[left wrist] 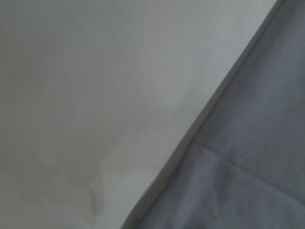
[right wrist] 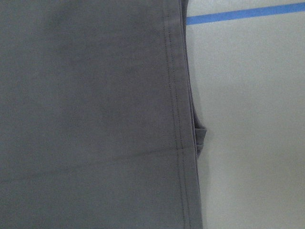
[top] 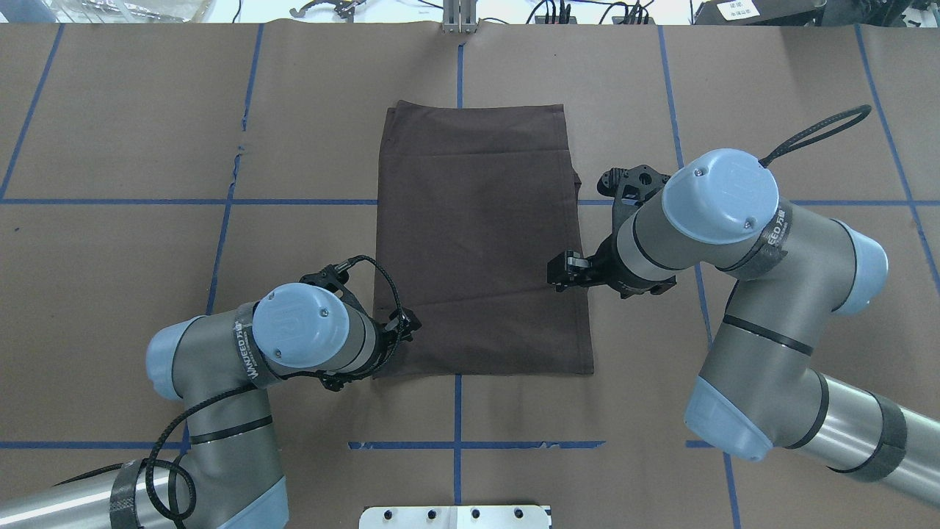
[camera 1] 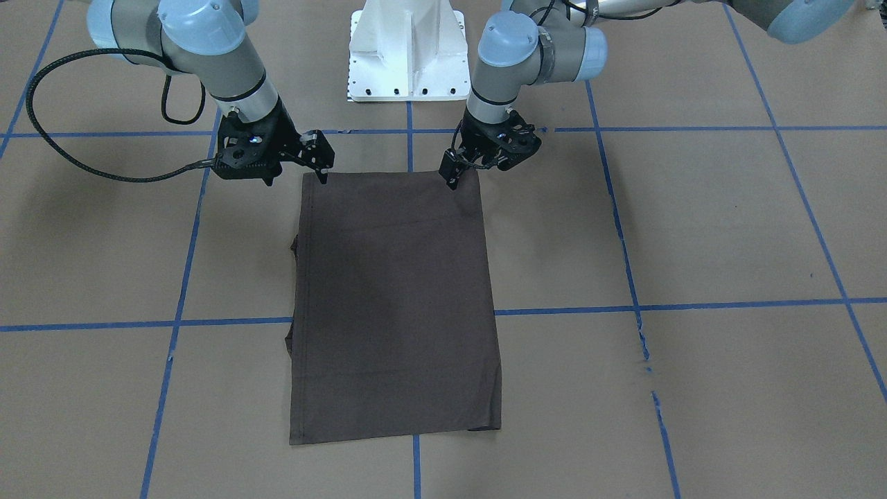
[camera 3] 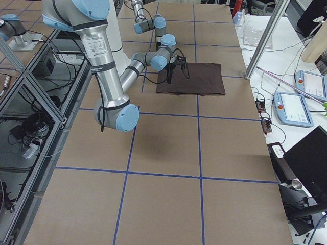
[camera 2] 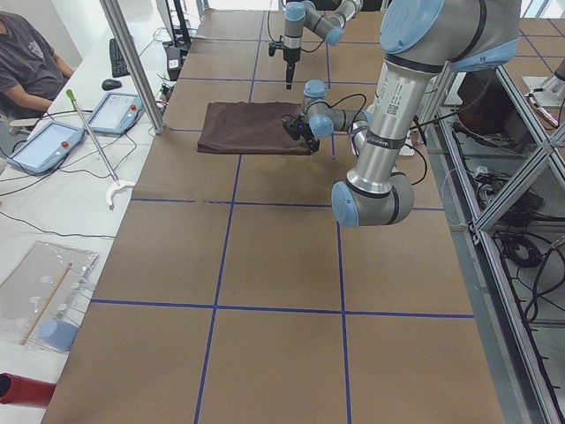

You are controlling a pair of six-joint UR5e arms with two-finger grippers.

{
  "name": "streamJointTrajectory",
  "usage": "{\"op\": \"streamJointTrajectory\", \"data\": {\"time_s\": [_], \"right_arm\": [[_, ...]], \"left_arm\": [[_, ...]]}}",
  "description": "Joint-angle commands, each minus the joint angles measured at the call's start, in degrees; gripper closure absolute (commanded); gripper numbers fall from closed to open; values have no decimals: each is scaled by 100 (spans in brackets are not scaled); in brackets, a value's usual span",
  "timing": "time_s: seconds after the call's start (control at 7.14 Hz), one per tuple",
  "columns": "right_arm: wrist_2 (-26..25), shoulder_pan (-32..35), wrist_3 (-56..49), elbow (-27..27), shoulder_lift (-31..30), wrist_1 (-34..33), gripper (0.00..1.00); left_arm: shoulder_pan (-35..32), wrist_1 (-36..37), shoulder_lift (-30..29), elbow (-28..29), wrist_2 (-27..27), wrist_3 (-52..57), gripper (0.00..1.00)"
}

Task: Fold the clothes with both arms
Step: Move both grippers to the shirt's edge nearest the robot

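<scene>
The clothes are one dark brown T-shirt (camera 1: 395,298) (top: 477,235), folded into a flat upright rectangle in the middle of the table. My left gripper (camera 1: 452,173) (top: 406,323) points down at the shirt's near edge by its left corner. My right gripper (camera 1: 322,166) (top: 565,270) hangs over the near right corner and side edge. Both pairs of jaws stand open. The left wrist view is a close blur of the shirt's edge (left wrist: 248,157) on the paper. The right wrist view shows a stitched hem (right wrist: 174,95), and no fingers appear in it.
Brown paper with a blue tape grid (camera 1: 409,145) covers the table. The white pedestal base (camera 1: 407,55) stands just behind the shirt. A seated person (camera 2: 31,62), tablets (camera 2: 48,146) and a metal pole (camera 2: 132,62) line the far side bench.
</scene>
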Motion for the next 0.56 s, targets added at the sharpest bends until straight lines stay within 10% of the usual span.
{"op": "streamJointTrajectory", "data": {"time_s": [0.0, 0.42], "right_arm": [[0, 18, 9, 4, 3, 3, 0], [79, 53, 9, 4, 12, 3, 0]], "left_arm": [[139, 5, 13, 26, 28, -11, 8], [140, 14, 13, 35, 37, -108, 54]]}}
